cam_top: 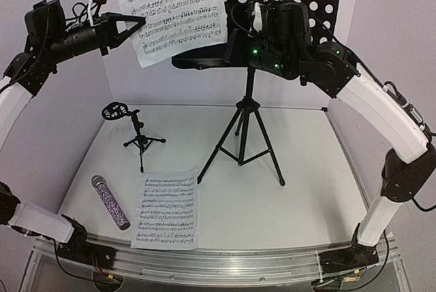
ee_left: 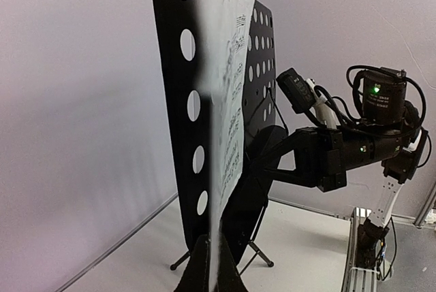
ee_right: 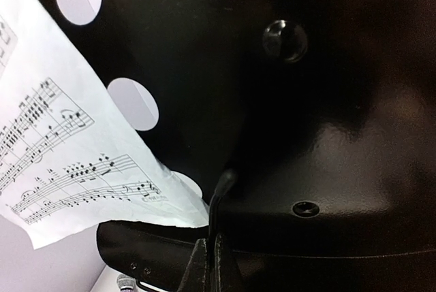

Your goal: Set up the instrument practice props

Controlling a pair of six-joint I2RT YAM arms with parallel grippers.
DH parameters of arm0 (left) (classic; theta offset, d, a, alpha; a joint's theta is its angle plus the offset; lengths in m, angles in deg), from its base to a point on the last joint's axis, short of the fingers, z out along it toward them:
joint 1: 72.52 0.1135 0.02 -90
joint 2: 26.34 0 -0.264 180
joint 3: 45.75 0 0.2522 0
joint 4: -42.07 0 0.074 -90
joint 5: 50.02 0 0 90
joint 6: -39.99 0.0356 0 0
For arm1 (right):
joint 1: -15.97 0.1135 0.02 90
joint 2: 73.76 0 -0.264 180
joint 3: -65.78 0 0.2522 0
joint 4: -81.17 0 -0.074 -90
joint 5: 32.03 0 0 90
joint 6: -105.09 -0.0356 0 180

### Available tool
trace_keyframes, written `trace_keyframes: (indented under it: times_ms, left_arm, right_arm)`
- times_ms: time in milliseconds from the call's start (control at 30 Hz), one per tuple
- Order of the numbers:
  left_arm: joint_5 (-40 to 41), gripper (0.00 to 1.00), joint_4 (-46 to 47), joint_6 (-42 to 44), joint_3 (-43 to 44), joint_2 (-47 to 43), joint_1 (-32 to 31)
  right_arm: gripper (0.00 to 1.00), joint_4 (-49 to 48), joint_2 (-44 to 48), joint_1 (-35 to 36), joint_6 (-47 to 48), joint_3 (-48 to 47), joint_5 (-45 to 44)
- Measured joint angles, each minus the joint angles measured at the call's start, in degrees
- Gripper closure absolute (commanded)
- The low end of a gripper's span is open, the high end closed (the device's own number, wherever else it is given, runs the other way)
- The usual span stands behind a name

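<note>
Centre of overhead view: music stand (cam_top: 248, 111) upright, tripod legs spread on the white surface (cam_top: 320, 176), perforated tray at upper centre-right.

Upper centre: held page (cam_top: 174, 6), tilted, right part over the tray's left side, left part hanging out past it.

Upper left: left fingers (ee_left: 199, 268) pressed together on the held page's left edge, pinching it. Page edge-on in left wrist view.

Right wrist view, bottom: right fingers (ee_right: 199, 271) pressed together, low by the tray's bottom ledge. Thin black strip visible between them; contact with the ledge unclear.

Lower centre-left: second page (cam_top: 167, 210) flat on the surface.

Just left of it: microphone (cam_top: 110, 201) lying down, mesh head toward upper left.

Left of centre: mic stand (cam_top: 139, 139) upright, above the microphone and apart from it.
</note>
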Motion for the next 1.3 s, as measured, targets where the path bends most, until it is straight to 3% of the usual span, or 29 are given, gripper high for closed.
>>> trace_keyframes:
  times_ms: [133,333,467,867,1300]
  left_arm:
    - [0.06,1.00,0.44,-0.18,0.11,0.27,0.00]
    - [0.56,1.00,1.28,-0.81,0.13,0.81,0.00]
    - [0.55,1.00,1.40,-1.90,0.13,1.28,0.00]
    - [2.57,1.00,2.42,-8.62,0.21,3.73,0.00]
    - [5.14,1.00,-4.21,-25.91,2.36,4.83,0.02]
  right_arm:
    - [1.00,-3.23,0.84,-0.05,0.20,2.88,0.36]
    - [1.00,-18.40,6.80,-0.43,2.09,18.07,1.64]
    - [1.00,-25.33,8.38,-0.52,3.83,22.91,2.46]
    - [1.00,-38.14,9.66,-0.91,7.94,30.10,4.60]
    - [1.00,-40.97,9.64,-0.71,8.14,30.33,3.21]
